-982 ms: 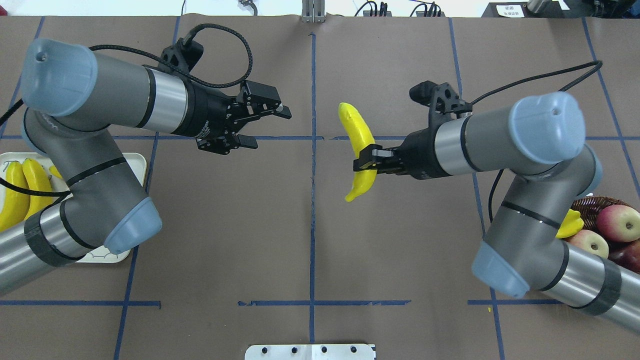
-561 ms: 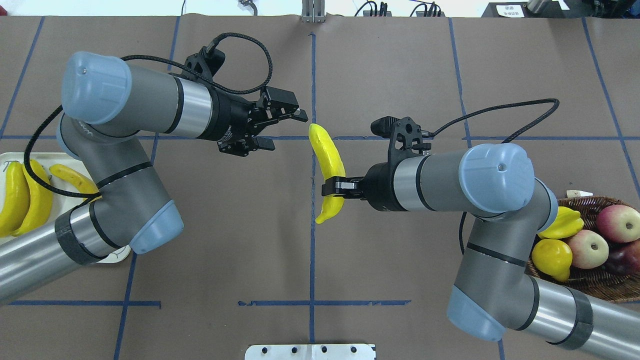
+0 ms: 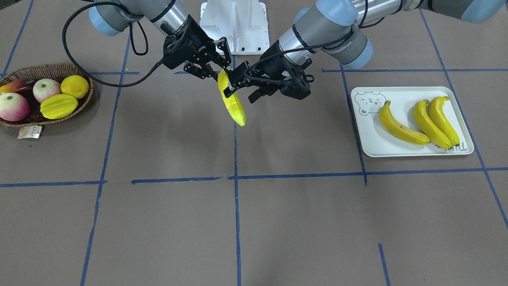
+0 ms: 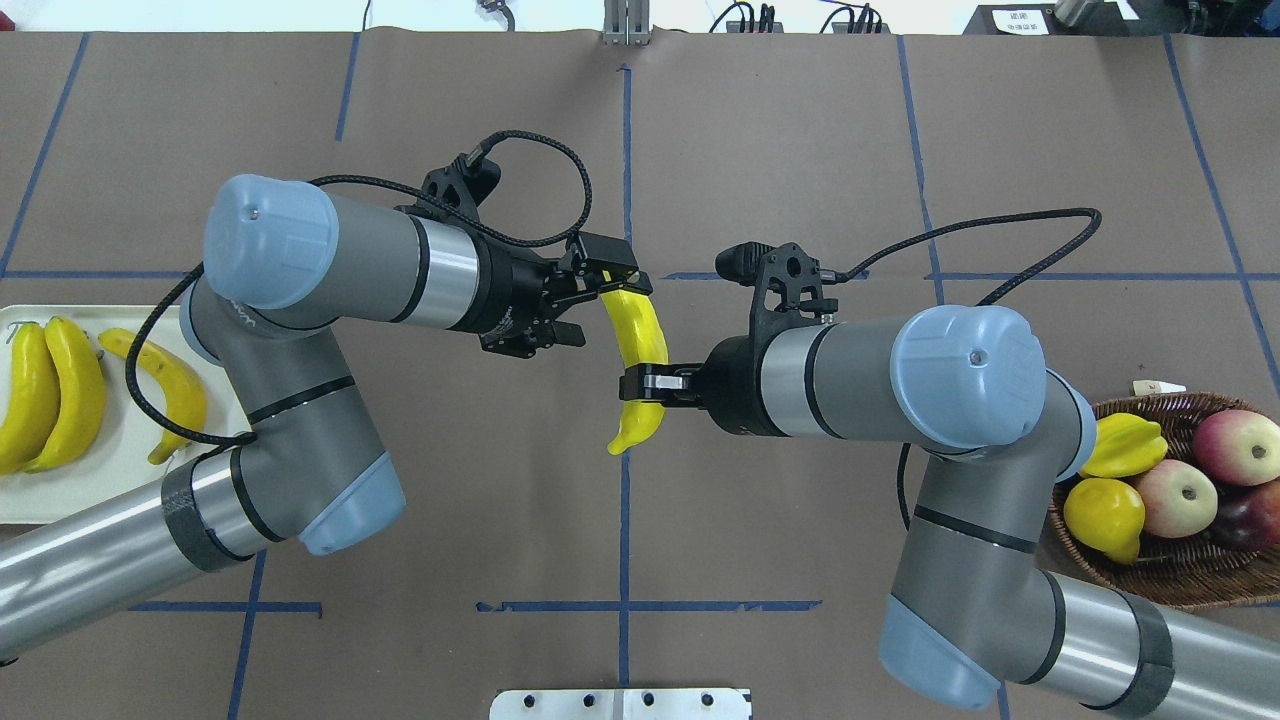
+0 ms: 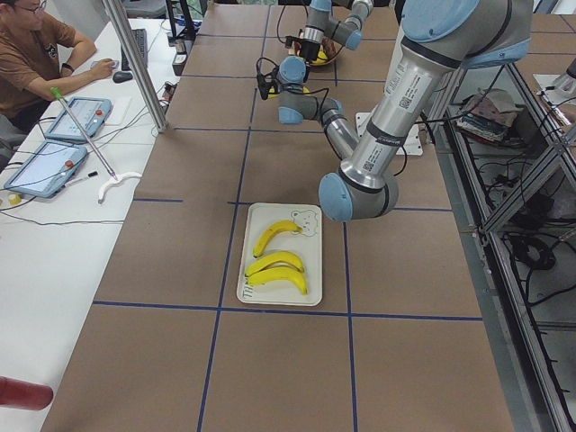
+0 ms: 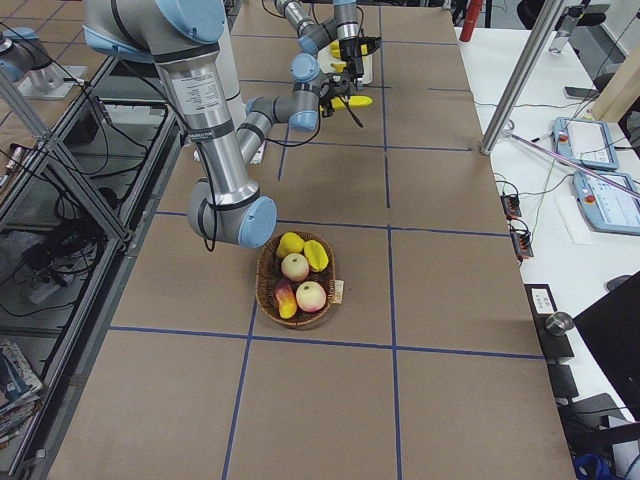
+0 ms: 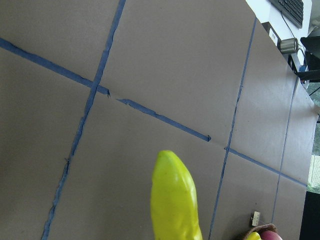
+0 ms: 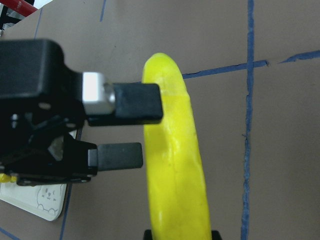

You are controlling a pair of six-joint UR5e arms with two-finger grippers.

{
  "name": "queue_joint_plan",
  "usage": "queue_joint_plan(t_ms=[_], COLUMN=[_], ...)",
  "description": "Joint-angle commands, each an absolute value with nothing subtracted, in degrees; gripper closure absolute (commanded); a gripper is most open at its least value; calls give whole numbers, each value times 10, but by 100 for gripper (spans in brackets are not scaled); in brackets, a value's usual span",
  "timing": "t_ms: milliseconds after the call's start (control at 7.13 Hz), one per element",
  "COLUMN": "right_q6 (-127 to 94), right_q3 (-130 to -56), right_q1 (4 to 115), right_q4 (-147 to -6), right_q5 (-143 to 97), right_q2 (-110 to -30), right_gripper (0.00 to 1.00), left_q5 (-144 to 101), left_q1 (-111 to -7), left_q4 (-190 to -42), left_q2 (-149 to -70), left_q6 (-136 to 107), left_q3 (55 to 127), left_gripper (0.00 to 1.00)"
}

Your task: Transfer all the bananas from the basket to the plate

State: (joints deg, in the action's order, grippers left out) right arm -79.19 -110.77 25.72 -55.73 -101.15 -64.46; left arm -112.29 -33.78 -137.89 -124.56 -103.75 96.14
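**A:** Where is the banana (image 4: 641,335) right now?

**B:** We see it held off the surface (image 4: 800,130), above the middle where the blue tape lines (image 4: 625,520) cross. The right pincer (image 4: 645,384) is clenched on it near its middle. The left pincer (image 4: 609,313) is spread wide at its upper end. In the right wrist view one finger lies across the peel, but we cannot tell whether it touches.

**A:** How far along are we, then?

**B:** We count three bananas (image 3: 426,124) lying side by side on the plate (image 3: 369,135), at the left arm's end. The basket (image 3: 43,67), well apart at the other end, shows us only apples (image 3: 14,107), a lemon (image 3: 74,86) and a star fruit (image 3: 58,106). So we take the held one to be the fourth and last.

**A:** What remains?

**B:** We judge this to be a hand-over. The left pincer has to close, the right has to let go, and the fruit then has to go to the bare patch near the bear print.

**A:** And around us?

**B:** We see brown paper with a taped grid, and a white mounting plate (image 3: 246,24) at the robot's base. Along the far side we see a white desk (image 5: 54,234) with tablets (image 5: 79,117), a metal post (image 5: 135,63) and a seated person (image 5: 36,45).
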Motion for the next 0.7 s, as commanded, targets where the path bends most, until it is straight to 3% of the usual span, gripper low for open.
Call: queue_joint_plan(t_ms=[0, 421, 561], right_q6=[-792, -791, -791], right_q3=[-1107, -1110, -1114], right_q1=[253, 251, 251], right_q4=[-559, -558, -558], right_q5=[-1008, -1005, -1006], right_q2=[-638, -639, -640], right_gripper=[98, 98, 97], left_q5=[-1120, -1120, -1120], left_q1=[-326, -326, -327], left_q4=[-1378, -1379, -1378], left_q2=[-1254, -1256, -1254], left_q6=[-1048, -1047, -1047], left_q3=[958, 957, 956], left_gripper=[6, 50, 82])
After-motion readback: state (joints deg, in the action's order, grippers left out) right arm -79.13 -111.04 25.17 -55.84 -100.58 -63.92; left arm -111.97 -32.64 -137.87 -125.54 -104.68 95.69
